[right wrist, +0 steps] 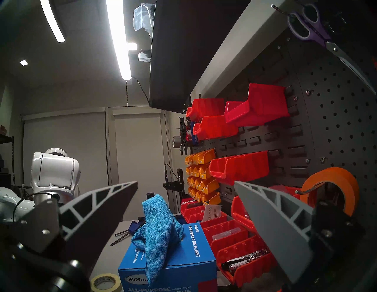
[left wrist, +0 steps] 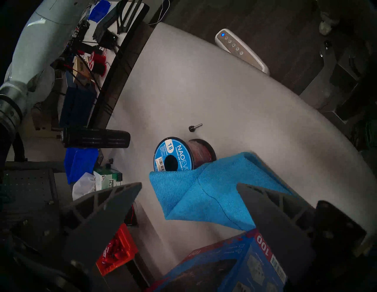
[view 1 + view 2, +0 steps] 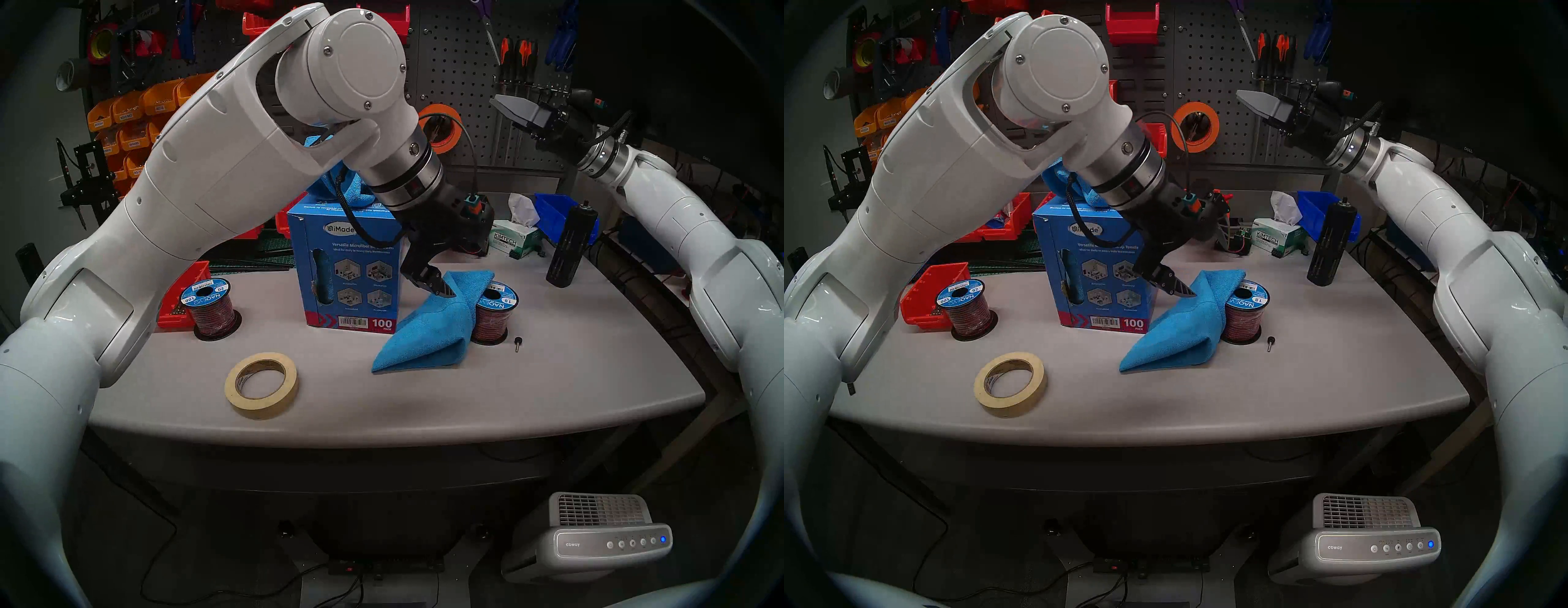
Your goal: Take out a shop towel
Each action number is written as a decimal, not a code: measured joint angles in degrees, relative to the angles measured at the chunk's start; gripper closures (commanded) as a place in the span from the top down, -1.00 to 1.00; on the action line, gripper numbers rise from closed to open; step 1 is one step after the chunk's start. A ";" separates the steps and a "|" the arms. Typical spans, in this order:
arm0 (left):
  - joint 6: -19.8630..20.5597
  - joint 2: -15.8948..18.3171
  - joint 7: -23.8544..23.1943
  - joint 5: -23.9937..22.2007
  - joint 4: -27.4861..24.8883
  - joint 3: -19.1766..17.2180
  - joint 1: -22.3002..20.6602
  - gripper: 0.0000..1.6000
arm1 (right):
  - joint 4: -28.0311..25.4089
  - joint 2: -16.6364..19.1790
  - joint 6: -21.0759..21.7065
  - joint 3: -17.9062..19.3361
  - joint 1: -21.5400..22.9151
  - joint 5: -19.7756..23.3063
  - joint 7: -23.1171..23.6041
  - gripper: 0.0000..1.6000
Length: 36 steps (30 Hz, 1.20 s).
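From the head views, the shop towel [image 3: 428, 327] lies crumpled on the grey table [image 3: 551, 382], between the blue carton [image 3: 345, 271] and a wire spool [image 3: 494, 314], draped against that spool. The left gripper [image 3: 437, 286] hangs just above it, empty.

The left wrist view shows the fingers [image 2: 114, 206] spread wide, the towel between them and nothing clamped.

The right wrist view shows the right gripper [image 1: 185, 204] equally wide and empty (raised near the pegboard [image 1: 326, 122]), with another blue cloth [image 1: 159, 230] poking from the carton top.
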 measured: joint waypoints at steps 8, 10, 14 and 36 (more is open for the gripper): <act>-1.58 1.99 0.00 1.32 0.05 -1.85 -2.64 1.00 | 0.11 -0.25 0.19 0.13 -0.01 0.07 0.00 1.00; -1.68 2.26 0.00 1.19 -0.13 -2.63 -3.12 1.00 | 0.16 -0.34 0.23 0.16 -0.01 0.09 0.00 1.00; -1.25 2.50 0.61 -0.32 -0.68 -5.35 -3.32 1.00 | 0.30 -0.65 0.22 0.36 -0.07 0.22 0.00 1.00; 6.80 7.36 13.30 -1.95 -7.38 -15.16 6.78 1.00 | 4.07 -2.92 -7.22 3.09 -0.94 1.52 0.00 1.00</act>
